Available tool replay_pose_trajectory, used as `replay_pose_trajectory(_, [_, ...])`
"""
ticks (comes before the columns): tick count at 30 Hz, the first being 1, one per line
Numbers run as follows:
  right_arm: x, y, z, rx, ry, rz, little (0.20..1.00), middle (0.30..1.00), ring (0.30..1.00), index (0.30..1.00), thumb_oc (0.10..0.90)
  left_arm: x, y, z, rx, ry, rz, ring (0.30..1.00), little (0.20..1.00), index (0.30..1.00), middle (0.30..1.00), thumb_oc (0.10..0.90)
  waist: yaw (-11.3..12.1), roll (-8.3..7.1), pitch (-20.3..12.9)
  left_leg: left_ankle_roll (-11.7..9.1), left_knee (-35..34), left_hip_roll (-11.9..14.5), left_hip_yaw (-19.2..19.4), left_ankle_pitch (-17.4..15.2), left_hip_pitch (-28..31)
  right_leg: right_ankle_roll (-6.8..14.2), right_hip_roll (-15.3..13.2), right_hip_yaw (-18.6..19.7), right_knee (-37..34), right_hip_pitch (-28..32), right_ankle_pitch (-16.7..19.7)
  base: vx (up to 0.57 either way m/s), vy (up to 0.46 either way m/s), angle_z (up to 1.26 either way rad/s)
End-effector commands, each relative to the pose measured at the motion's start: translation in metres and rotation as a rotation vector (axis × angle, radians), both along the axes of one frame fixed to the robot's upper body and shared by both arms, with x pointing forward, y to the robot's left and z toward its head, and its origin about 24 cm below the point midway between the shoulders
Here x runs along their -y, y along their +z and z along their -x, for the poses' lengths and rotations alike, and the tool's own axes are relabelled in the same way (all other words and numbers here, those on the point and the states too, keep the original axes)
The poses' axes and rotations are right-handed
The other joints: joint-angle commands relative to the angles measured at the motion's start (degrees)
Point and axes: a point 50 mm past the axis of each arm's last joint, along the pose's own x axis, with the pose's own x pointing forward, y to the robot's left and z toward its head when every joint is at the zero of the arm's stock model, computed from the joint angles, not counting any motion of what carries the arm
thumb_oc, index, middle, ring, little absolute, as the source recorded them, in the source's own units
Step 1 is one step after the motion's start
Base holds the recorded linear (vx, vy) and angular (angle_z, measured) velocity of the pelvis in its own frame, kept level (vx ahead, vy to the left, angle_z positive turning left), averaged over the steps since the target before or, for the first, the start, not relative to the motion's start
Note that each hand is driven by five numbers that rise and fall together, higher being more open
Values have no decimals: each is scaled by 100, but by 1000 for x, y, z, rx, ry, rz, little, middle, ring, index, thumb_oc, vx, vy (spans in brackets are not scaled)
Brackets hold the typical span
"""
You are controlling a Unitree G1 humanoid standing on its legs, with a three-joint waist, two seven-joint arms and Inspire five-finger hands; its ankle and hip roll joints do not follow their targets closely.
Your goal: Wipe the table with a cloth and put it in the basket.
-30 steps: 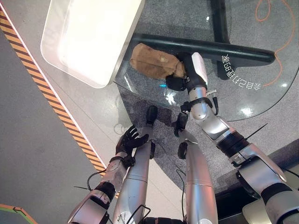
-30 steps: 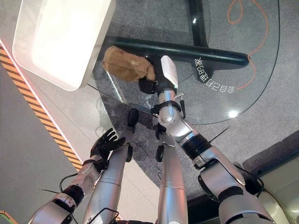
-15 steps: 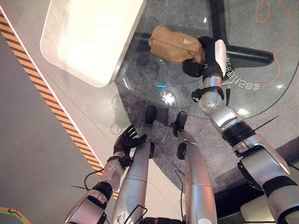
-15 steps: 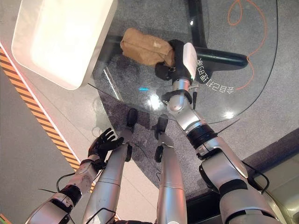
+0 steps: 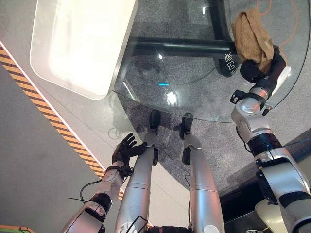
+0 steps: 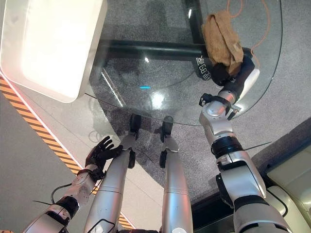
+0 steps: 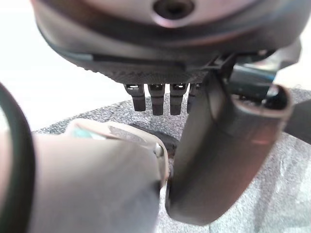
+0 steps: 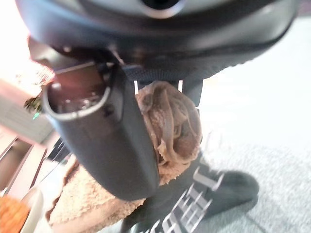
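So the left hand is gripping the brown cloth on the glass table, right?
Not the left. The right hand is gripping the brown cloth on the glass table, as the left eye view shows. The left hand hangs open, low beside the table.

Tan cloth (image 5: 251, 32), clear glass table (image 5: 194, 73)

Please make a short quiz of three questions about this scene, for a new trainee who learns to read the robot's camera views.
1. True or false: the right hand grips the brown cloth.
2. Where is the cloth? A) on the floor B) on the glass table, near its right edge C) in a basket
3. Fill in: the left hand hangs low beside the table with ___ fingers, holding nothing.

Key
1. True; the right wrist view shows the thumb and fingers closed round it.
2. B
3. open
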Motion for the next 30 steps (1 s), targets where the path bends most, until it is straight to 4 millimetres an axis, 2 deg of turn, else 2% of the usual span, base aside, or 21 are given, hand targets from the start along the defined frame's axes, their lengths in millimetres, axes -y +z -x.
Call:
replay_pose_trajectory(1, [53,47,28,288,-212,-35,200,300,300,300,100,17,-32,42,-106,7,74,900,900,900,900,800,35,446,-123,164,261,-153,-83,-666,152,83,154,-271,-382,53,363,1,0,-6])
replay_pose_trajectory(8, [65,37,33,324,-244,-160,200,300,300,300,100,19,-29,42,-96,2,74,900,900,900,900,800,68,504,-123,169,177,-179,-115,-619,174,83,154,-276,-456,91,389,-1,0,-1])
replay_pose_trajectory(12, [55,41,30,317,-193,-106,200,300,300,300,100,23,-27,40,-96,-3,77,900,900,900,900,800,75,525,-123,178,155,-199,-128,-591,181,81,151,-276,-468,86,405,0,0,0])
replay_pose_trajectory(18, [32,53,20,309,-59,-12,200,300,300,300,100,31,-24,37,-88,-24,84,900,900,900,900,800,114,557,-123,159,113,-213,-135,-545,199,68,128,-305,-478,106,375,0,0,0])
replay_pose_trajectory(22, [-7,63,9,262,127,142,200,300,300,300,100,36,-24,34,-92,-28,84,900,900,900,900,800,145,573,-123,148,87,-226,-118,-510,207,49,111,-337,-456,96,335,0,0,0])
replay_pose_trajectory(23, [-8,63,9,259,133,142,200,300,300,300,100,36,-24,34,-92,-28,84,900,900,900,900,800,144,573,-123,147,86,-227,-118,-508,206,49,110,-337,-455,95,334,0,0,0])
replay_pose_trajectory(25, [-28,62,6,235,227,214,200,300,300,300,100,37,-23,33,-87,-29,84,900,900,900,900,800,158,582,-123,136,68,-231,-116,-477,195,32,112,-346,-441,82,312,-2,19,1])
replay_pose_trajectory(30, [-56,48,3,167,365,299,200,300,300,300,100,42,-21,31,-68,-34,96,900,900,900,900,800,172,619,-123,132,10,-243,-104,-435,217,17,99,-353,-416,74,267,-1,17,1])
